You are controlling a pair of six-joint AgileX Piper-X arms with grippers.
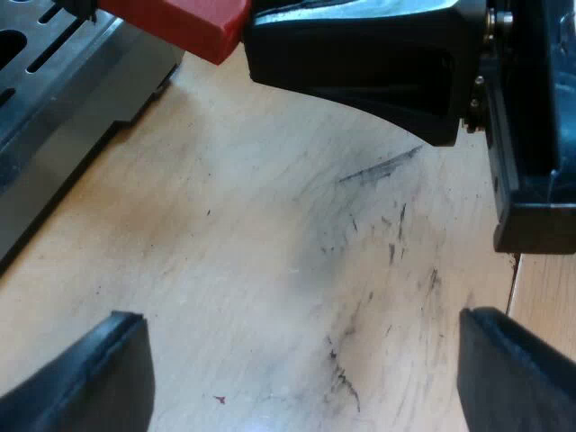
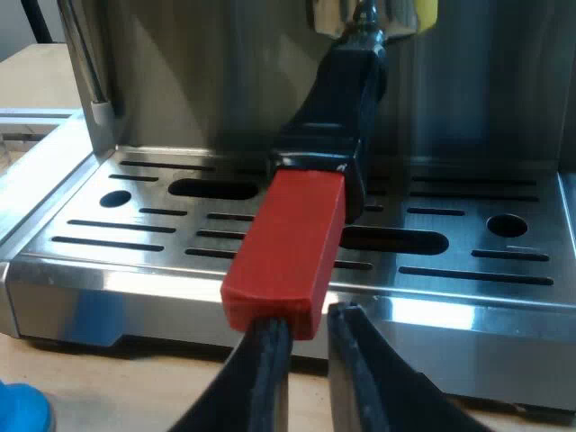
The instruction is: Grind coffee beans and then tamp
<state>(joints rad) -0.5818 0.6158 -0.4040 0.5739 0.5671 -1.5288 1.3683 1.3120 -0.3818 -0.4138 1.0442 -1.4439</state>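
The holder's dark handle (image 2: 337,99) sticks out from the espresso machine's front over the drip tray (image 2: 135,225), its metal head (image 2: 360,13) locked in above. The red end (image 2: 288,252) points at my right gripper (image 2: 310,346). That gripper's fingers stand close together just under the red tip, with nothing between them. My left gripper (image 1: 301,360) hangs open over the bare wooden table (image 1: 270,234), its fingertips (image 1: 99,369) wide apart. Beyond it I see the red end (image 1: 180,22) with the right gripper's black body (image 1: 360,63) at its tip.
A steam wand (image 2: 90,72) hangs at one side of the machine over the tray. A blue object (image 2: 18,405), perhaps the tamper, sits on the table near the machine's base. The machine's tray edge (image 1: 63,81) borders the scuffed table.
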